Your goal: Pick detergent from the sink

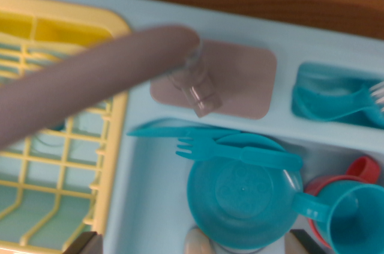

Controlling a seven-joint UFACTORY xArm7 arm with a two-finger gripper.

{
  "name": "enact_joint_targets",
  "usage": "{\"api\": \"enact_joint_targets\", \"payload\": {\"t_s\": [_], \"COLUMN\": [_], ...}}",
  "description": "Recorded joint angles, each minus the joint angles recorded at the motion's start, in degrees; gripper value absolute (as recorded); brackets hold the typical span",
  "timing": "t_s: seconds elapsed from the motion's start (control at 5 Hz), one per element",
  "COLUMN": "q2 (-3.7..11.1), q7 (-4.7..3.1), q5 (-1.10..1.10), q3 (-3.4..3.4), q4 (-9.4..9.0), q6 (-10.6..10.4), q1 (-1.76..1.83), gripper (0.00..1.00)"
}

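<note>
The pale blue toy sink [150, 200] fills the lower middle of the wrist view. In its basin are a teal bowl [240, 197], with a teal fork [240, 152] and a teal knife [162, 129] lying across the bowl's far edge. A cream rounded top [198, 243] peeks in at the bottom edge beside the bowl. It may be the detergent bottle, but most of it is cut off. My gripper [195, 247] is open. Only its dark fingertips [83, 244] show, at the two bottom corners, spread wide on either side of the cream top.
A mauve faucet [90, 80] with a clear spout [198, 86] reaches in from the left over a mauve pad [246, 80]. A yellow dish rack [54, 146] lies at left. A teal cup [354, 218] and a red cup [363, 169] stand at right. Teal utensils [336, 101] fill a side compartment.
</note>
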Motion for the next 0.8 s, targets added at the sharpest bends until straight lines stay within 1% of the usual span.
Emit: {"api": "enact_joint_targets", "payload": {"t_s": [0.2,0.4,0.6,0.8], "q2": [0.0,0.32,0.32,0.62], "q7": [0.0,-1.31,-1.31,-2.5], "q5": [0.0,0.02,0.02,0.04], "q3": [0.0,-0.34,-0.34,-0.65], "q4": [0.0,-2.71,-2.71,-5.18], "q6": [0.0,-2.51,-2.51,-4.79], "q1": [0.0,-0.14,-0.14,-0.27], "gripper": [0.0,0.0,0.0,0.0]}}
